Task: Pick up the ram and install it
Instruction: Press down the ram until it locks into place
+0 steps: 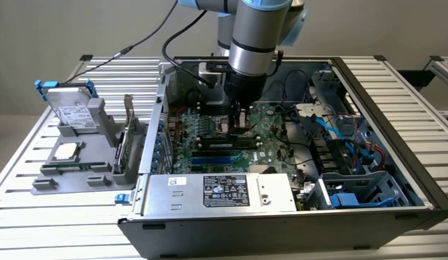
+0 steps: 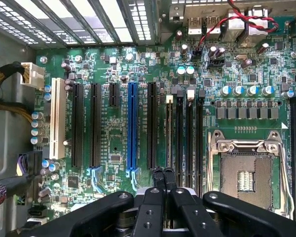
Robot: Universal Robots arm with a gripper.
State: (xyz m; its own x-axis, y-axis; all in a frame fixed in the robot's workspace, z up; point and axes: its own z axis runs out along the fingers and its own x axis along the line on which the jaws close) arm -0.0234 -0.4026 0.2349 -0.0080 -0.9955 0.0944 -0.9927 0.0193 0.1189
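Exterior view: the long, narrow dark-green RAM stick with its row of black chips (image 1: 233, 143) lies along a memory slot on the green motherboard (image 1: 209, 135) inside the open grey computer case (image 1: 397, 124), directly beneath the black two-finger gripper (image 1: 240, 120) of the grey-and-blue robot arm (image 1: 254, 38). The gripper's jaws are pressed together with nothing between them, and its fingertips stand at or just above the top edge of the stick; whether they touch it cannot be told. In the wrist view the closed gripper (image 2: 163, 173) hangs over the bank of narrow black memory slots (image 2: 185, 133) beside the long blue expansion slot (image 2: 132, 126), with the empty silver processor socket (image 2: 246, 173) near by. Judged from how things lie, the pick-up and carry are done and the stick is in place in its slot; whether it is fully seated and latched cannot be told. Outside the case, toward the exterior view's left, a grey parts holder (image 1: 65, 173) on the slatted aluminium table (image 1: 21, 216) keeps a square silver processor chip (image 1: 67, 152), a silver hard drive with blue rails (image 1: 68, 111) and an upright green card (image 1: 124, 146).
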